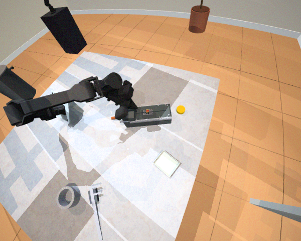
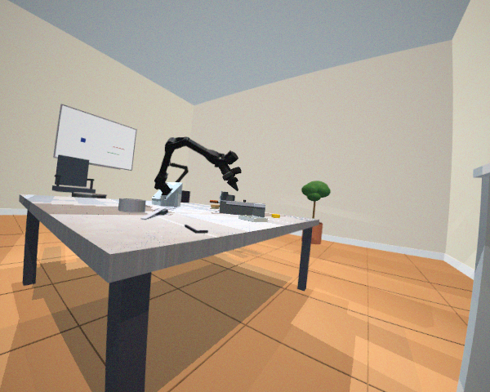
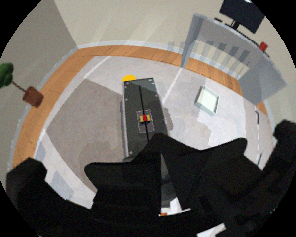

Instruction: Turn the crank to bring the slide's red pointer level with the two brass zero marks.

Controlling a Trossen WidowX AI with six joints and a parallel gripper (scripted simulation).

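The dark grey machine lies on the table. The slide's red pointer sits between the yellow brass marks on its top; whether it is exactly level is too small to tell. The orange crank handle shows past the machine's near end; only a sliver of it shows in the wrist view, and the crank arm is mostly hidden. My gripper is shut and empty, above the crank end of the machine, clear of the handle.
A yellow disc lies beyond the machine's far end. A shallow pale tray lies to one side. A grey ring, a caliper-like tool and a black bent key lie farther off.
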